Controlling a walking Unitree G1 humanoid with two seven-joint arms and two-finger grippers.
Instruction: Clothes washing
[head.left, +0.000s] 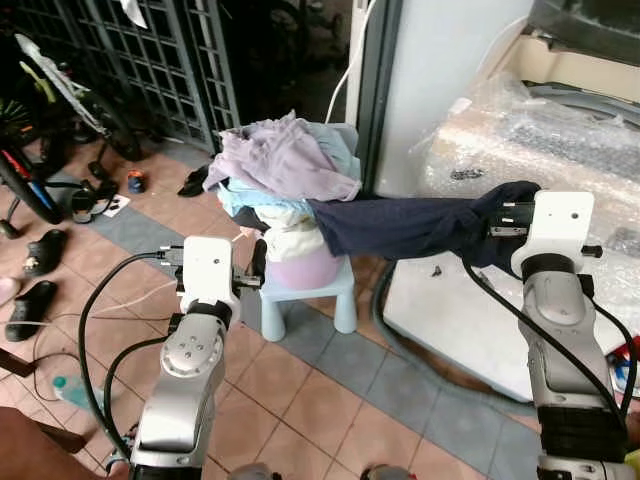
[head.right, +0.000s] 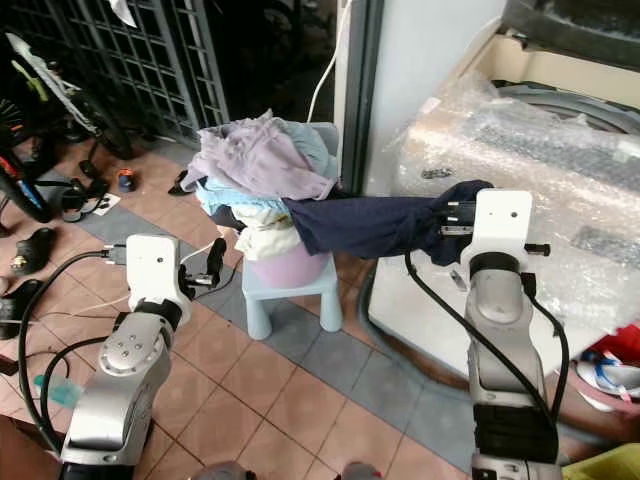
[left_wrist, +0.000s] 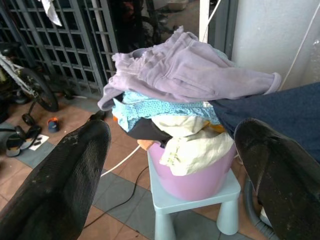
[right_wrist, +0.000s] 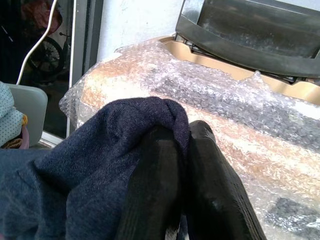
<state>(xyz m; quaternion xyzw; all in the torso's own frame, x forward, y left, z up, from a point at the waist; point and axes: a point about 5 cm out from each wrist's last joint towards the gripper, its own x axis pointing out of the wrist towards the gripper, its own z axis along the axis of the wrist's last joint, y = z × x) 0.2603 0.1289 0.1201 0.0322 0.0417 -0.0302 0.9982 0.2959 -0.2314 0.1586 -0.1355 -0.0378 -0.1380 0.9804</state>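
right gripper (right_wrist: 182, 150) pinches the navy garment (head.left: 400, 225) (stretched from the basket (left_wrist: 192, 172)); left gripper (left_wrist: 175, 165) spread.

Black metal grille gate (head.left: 150, 60) at rear. Bicycle (head.left: 40, 110) parked far left. Black sandals (head.left: 35, 275) on tiled floor (head.left: 330, 400). White cable (head.left: 345, 65) hanging beside doorframe.

navy garment (head.left: 400, 226), lilac basin (left_wrist: 192, 175), pale-blue stool (head.left: 310, 292)
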